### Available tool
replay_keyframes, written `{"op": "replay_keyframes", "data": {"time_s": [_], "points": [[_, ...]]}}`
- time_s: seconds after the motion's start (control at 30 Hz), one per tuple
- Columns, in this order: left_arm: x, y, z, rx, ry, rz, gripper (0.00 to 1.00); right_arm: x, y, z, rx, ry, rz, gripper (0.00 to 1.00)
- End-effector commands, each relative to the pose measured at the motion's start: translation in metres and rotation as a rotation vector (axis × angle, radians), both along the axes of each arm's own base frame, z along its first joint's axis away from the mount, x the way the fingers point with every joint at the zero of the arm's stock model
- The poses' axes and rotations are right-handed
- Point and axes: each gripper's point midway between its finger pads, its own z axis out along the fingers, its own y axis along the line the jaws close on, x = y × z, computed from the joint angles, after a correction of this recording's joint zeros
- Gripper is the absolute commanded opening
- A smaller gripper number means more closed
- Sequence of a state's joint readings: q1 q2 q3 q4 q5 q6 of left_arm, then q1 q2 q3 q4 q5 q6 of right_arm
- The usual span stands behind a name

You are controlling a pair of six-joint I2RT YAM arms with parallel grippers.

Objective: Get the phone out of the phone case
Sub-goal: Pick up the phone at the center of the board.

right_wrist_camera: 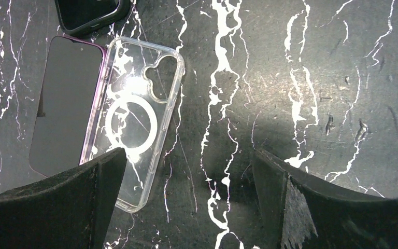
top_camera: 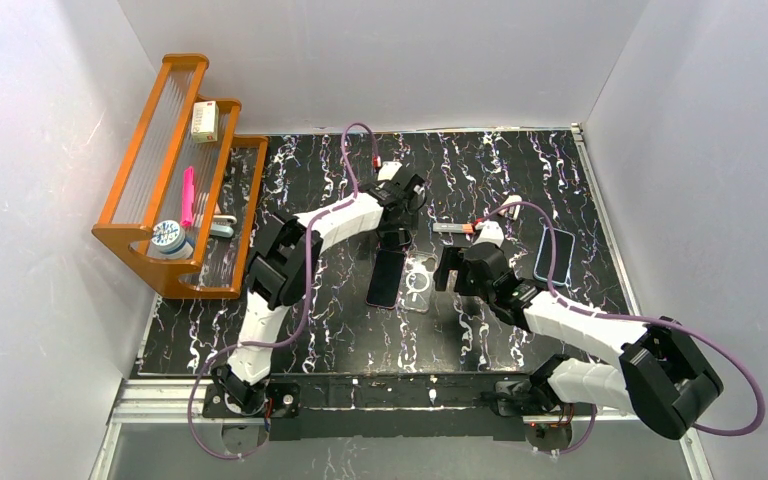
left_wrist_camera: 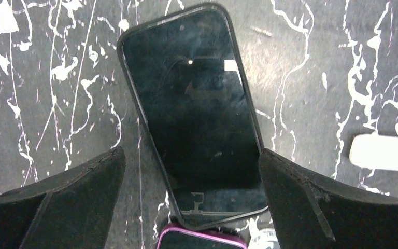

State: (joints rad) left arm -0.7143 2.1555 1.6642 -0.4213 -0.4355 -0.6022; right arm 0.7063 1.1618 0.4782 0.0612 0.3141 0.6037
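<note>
A dark phone in a black case (left_wrist_camera: 194,109) lies flat, screen up, under my left gripper (left_wrist_camera: 190,155). That gripper is open, one finger on each side of the phone's near end, not touching it. Just below it a purple-edged phone (right_wrist_camera: 65,104) lies screen up beside an empty clear case (right_wrist_camera: 140,116) with a white ring; the two sit edge to edge. My right gripper (right_wrist_camera: 189,155) is open over bare table just right of the clear case, holding nothing. From above, the left gripper (top_camera: 397,222) covers the black-cased phone and the right gripper (top_camera: 457,270) is beside the clear case (top_camera: 419,284).
A blue-edged phone (top_camera: 554,257) lies right of my right gripper. A small flat white and red object (top_camera: 452,228) rests behind it. An orange shelf rack (top_camera: 175,180) with small items stands at the far left. White walls enclose the table.
</note>
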Motion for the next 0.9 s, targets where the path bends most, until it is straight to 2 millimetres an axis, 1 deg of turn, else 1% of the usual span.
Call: {"op": "replay_keyframes", "data": {"time_s": [0.0,0.1,0.17,0.37,0.43,0.53,0.6,0.7,0.77,0.87], "points": [[0.016,0.008,0.012,0.06,-0.047,0.047,0.98,0.008,-0.008,0.009,0.009,-0.046,-0.05,0.99],[0.017,0.007,-0.003,0.064,-0.027,0.062,0.98,0.008,-0.008,0.011,0.013,-0.049,-0.051,0.99],[0.018,0.005,-0.009,0.064,-0.022,0.066,0.98,0.008,-0.008,0.012,0.016,-0.052,-0.052,0.99],[0.019,-0.001,-0.018,0.035,-0.014,0.078,0.98,0.006,-0.006,0.01,0.023,-0.039,-0.047,0.99],[0.019,0.004,-0.019,0.051,-0.017,0.085,0.95,0.006,-0.006,0.01,0.027,-0.037,-0.044,0.99],[0.021,0.023,-0.02,0.066,-0.017,0.121,0.88,0.005,-0.006,0.011,0.03,-0.038,-0.047,0.99],[0.022,0.039,-0.023,0.054,-0.005,0.145,0.78,0.005,-0.006,0.012,0.035,-0.039,-0.047,0.99],[0.028,0.062,-0.019,0.042,0.005,0.162,0.65,0.005,-0.005,0.012,0.04,-0.036,-0.043,0.99],[0.028,0.074,-0.019,0.037,0.03,0.149,0.61,0.004,-0.003,0.011,0.04,-0.029,-0.038,0.99],[0.022,0.09,-0.02,0.022,0.073,0.132,0.6,0.004,0.0,0.009,0.047,-0.018,-0.031,0.99]]}}
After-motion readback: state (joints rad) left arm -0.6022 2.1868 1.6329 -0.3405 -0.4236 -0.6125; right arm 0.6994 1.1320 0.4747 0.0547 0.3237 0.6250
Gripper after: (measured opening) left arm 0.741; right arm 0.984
